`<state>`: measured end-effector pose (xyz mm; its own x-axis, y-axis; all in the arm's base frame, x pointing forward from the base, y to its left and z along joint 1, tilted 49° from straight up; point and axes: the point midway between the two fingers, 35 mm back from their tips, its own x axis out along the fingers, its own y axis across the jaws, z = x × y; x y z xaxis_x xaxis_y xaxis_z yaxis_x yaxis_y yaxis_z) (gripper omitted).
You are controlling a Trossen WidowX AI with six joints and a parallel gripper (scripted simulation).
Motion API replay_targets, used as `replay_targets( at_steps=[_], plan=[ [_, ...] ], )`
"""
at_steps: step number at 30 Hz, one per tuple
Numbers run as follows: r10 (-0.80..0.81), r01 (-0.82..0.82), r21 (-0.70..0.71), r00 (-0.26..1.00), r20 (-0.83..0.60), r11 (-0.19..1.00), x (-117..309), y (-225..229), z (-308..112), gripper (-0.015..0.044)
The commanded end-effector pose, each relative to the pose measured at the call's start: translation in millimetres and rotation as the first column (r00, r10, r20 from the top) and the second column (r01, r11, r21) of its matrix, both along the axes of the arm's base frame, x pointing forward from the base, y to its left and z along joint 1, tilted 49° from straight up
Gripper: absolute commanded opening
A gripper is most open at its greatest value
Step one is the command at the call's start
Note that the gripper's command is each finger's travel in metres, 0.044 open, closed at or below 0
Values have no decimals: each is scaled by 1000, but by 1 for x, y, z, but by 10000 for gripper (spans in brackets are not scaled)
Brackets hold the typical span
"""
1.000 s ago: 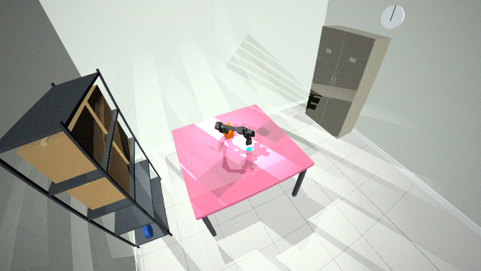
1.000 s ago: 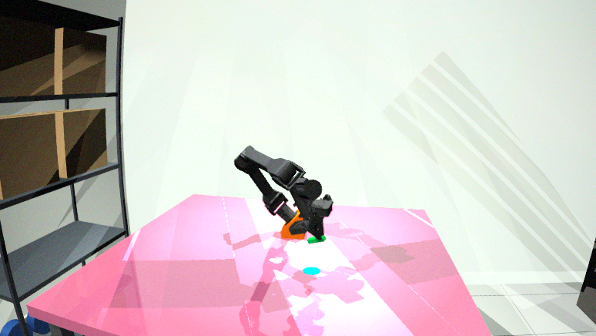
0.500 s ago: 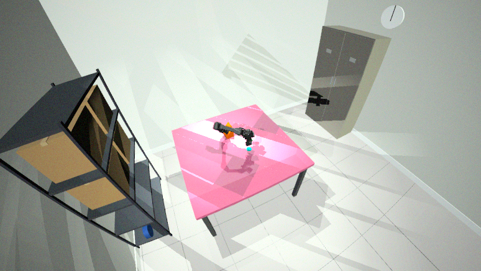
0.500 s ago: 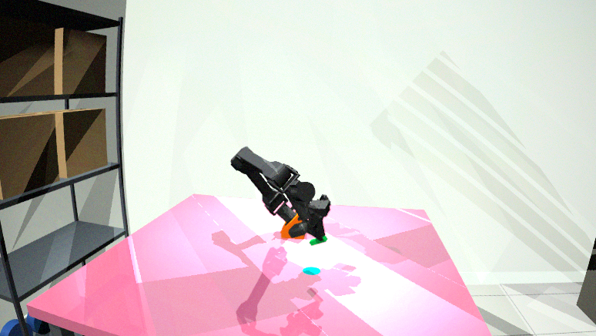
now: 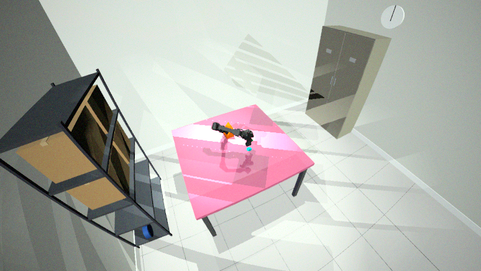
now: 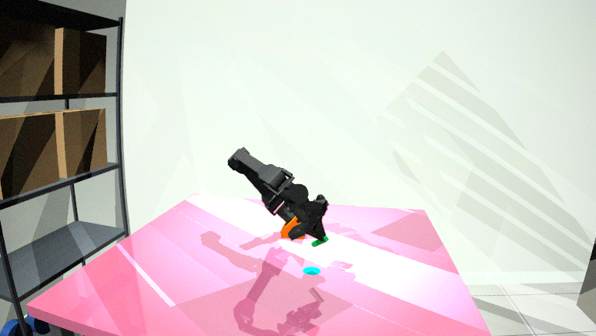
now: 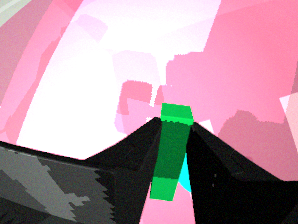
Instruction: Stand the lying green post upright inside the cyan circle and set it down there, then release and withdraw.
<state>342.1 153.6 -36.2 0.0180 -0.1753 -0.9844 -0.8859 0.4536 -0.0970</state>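
Note:
The green post (image 6: 316, 243) (image 7: 164, 189) is held across the gripper's fingertips, off the table. In the exterior view it lies closer to level than upright, with its left end a little lower. My gripper (image 6: 323, 239) (image 7: 174, 127) is shut on the post; in the top view the fingers are too small to make out. The flat cyan circle (image 5: 248, 148) (image 6: 311, 271) (image 7: 184, 175) lies on the pink table. In the exterior view the post appears above and behind it. In the wrist view the circle is mostly hidden behind the post and one finger.
An orange object (image 5: 229, 135) (image 6: 288, 229) stands beside the arm on the pink table (image 5: 215, 195) (image 6: 104, 292). The arm reaches over the table and casts dark shadows on it. A shelf rack with boxes stands at the left, and a tall cabinet (image 5: 336, 67) stands behind at the right.

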Motion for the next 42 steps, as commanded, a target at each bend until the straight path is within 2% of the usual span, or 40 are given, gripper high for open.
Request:
replay_targets(
  at_steps=[1,42],
  plan=[
    [6,-6,25,1000,-1,1000,-3,-2,-2,23],
    [62,-97,286,990,129,953,0,-5,4,23]
  ],
)
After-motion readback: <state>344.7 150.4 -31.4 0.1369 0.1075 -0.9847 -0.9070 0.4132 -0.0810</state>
